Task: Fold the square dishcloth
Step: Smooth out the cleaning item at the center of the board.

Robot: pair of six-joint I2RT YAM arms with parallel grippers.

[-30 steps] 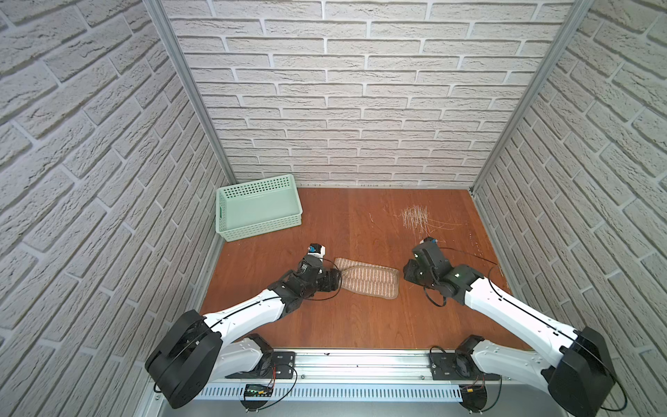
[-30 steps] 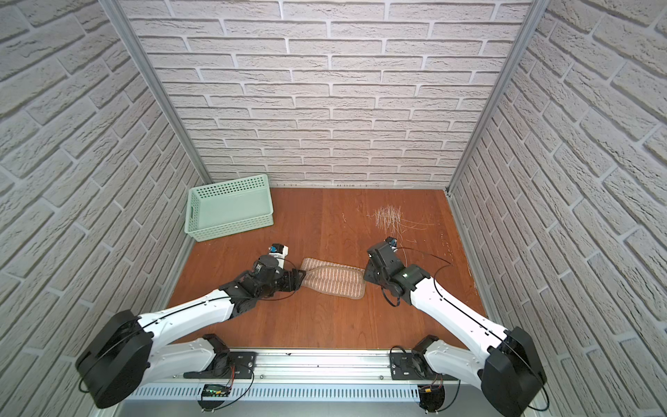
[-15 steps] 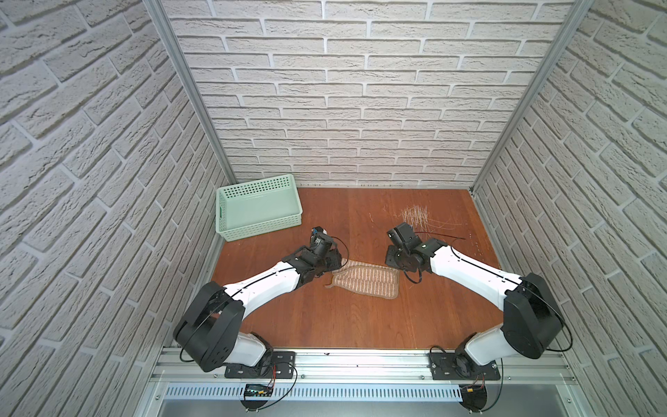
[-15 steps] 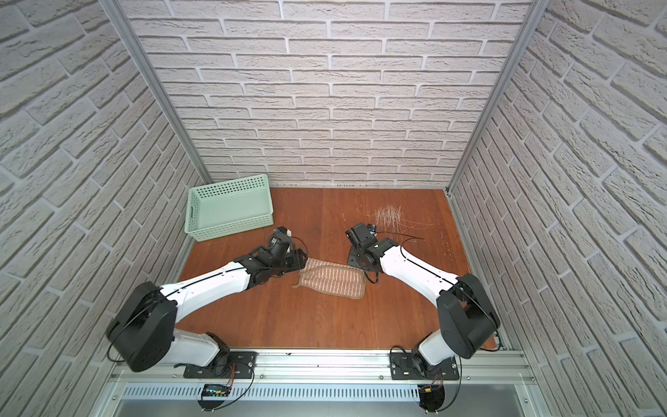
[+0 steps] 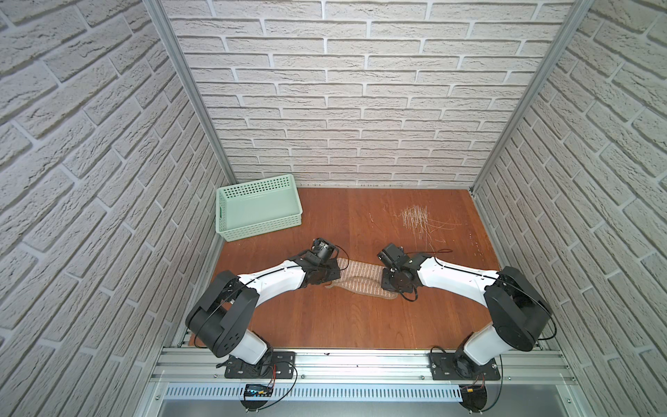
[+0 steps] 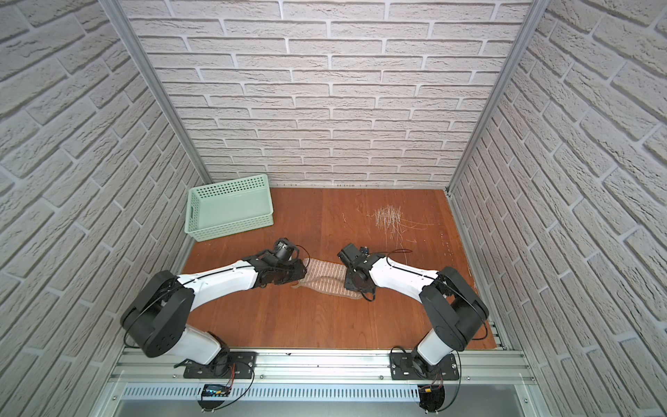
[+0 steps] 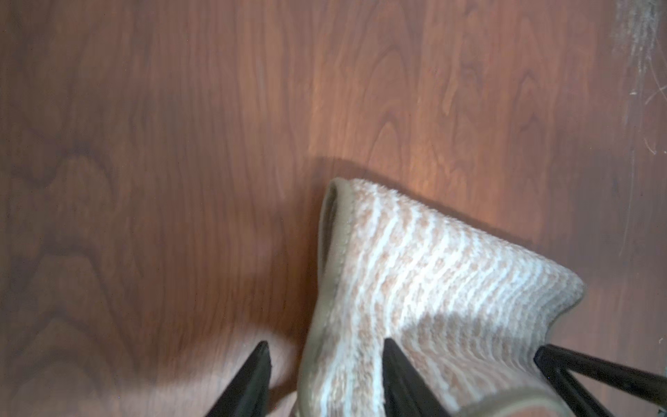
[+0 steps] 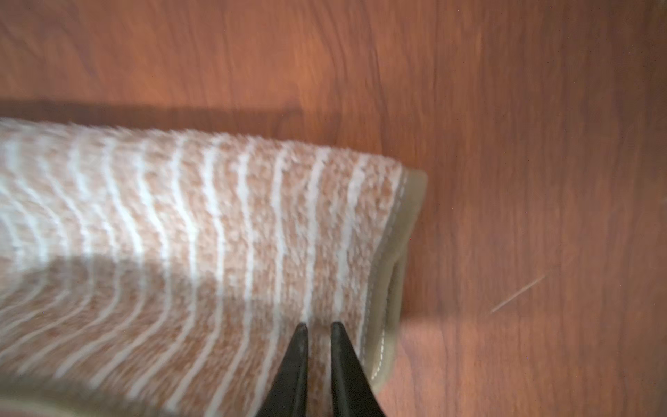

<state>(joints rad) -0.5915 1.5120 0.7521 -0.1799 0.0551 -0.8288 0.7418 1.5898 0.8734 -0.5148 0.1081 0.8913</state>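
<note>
Tabletop (image 5: 361,325) of reddish wood carries everything, with white brick walls on three sides. Two white-and-black arms reach in from the near rail, the left arm (image 5: 274,281) and the right arm (image 5: 454,278), and their wrists face each other across the middle of the wood. A mint-green basket (image 5: 260,231) stands in the far left corner, well apart from both arms. A patch of pale scratches (image 5: 415,216) marks the wood toward the far right.

Between the two wrists lies the dishcloth (image 5: 361,278), tan with thin white stripes and beige edging. It shows in both top views (image 6: 325,276), doubled over on itself, and each end runs under a wrist.

The left gripper (image 7: 325,343) stands about half open astride the edged end of the cloth. One of its fingers (image 7: 397,372) rests on the striped pile, and the other sits over bare wood just beside the edging, not touching it.

The right gripper (image 8: 319,325) is nearly closed. Its two tips stand a narrow gap apart near the other edged end, with the striped pile showing between them.
</note>
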